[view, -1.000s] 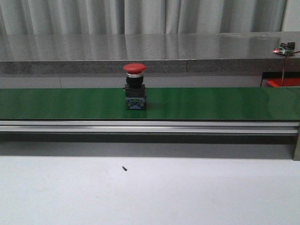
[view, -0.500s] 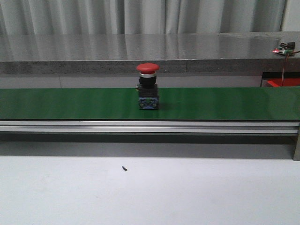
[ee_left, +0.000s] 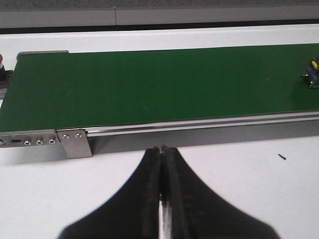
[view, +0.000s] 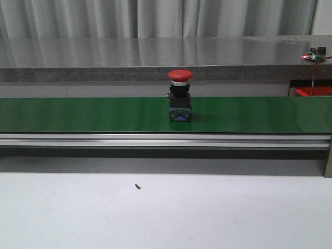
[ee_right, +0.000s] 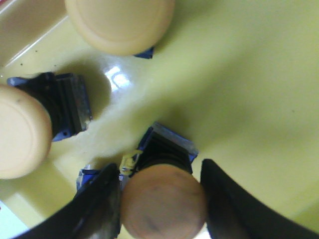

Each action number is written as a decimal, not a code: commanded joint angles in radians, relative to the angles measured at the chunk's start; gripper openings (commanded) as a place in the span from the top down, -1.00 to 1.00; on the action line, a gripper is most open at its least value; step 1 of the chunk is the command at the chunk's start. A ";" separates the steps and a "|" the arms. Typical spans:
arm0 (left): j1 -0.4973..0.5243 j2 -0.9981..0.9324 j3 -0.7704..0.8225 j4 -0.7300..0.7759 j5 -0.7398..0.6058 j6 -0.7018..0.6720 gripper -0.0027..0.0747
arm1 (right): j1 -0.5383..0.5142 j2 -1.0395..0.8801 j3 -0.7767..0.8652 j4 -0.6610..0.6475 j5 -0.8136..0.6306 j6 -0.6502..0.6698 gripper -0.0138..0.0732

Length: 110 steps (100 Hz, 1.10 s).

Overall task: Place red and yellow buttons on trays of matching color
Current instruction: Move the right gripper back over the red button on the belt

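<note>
- Red button [view: 180, 76]: it stands upright on the green belt [view: 78, 114], a little right of the belt's middle in the front view, its red cap on top of a black body with a blue base.
- In the left wrist view only a blue and black edge of that button [ee_left: 313, 72] shows, at the border of the frame, on the belt [ee_left: 149, 84].
- Red tray [view: 313, 92]: only a corner shows, behind the belt at the right edge of the front view, well apart from the red button.
- Left end effector [ee_left: 163, 149]: its two dark fingers are pressed together with nothing between them, above the white surface [ee_left: 45, 189] just in front of the belt's metal rail.
- Right end effector [ee_right: 160, 186]: its fingers sit on either side of a yellow button [ee_right: 163, 201], close against its cap, over a yellow tray [ee_right: 249, 74].
- Two more yellow buttons rest in that tray: one [ee_right: 22, 130] lying tilted, another [ee_right: 119, 22] near the tray's rim.
- A small dark speck [view: 137, 186] lies on the white surface in front of the belt.
</note>
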 commanded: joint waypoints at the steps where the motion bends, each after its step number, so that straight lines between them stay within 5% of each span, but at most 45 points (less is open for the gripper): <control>1: -0.010 0.001 -0.029 -0.022 -0.066 -0.002 0.98 | -0.008 -0.062 -0.030 -0.005 -0.020 -0.007 -0.20; 49: -0.010 0.001 -0.029 -0.022 -0.066 -0.002 0.98 | 0.025 -0.294 -0.040 -0.010 0.045 -0.015 -0.20; 69: -0.010 0.001 -0.029 -0.022 -0.066 -0.002 0.98 | 0.150 -0.368 -0.050 -0.011 0.047 -0.032 -0.22; 91: -0.010 0.001 -0.029 -0.022 -0.066 -0.002 0.98 | 0.342 -0.369 -0.123 0.067 0.046 -0.026 -0.65; 110: -0.010 0.001 -0.029 -0.022 -0.066 -0.002 0.98 | 0.497 -0.338 -0.210 0.094 0.058 0.003 -0.68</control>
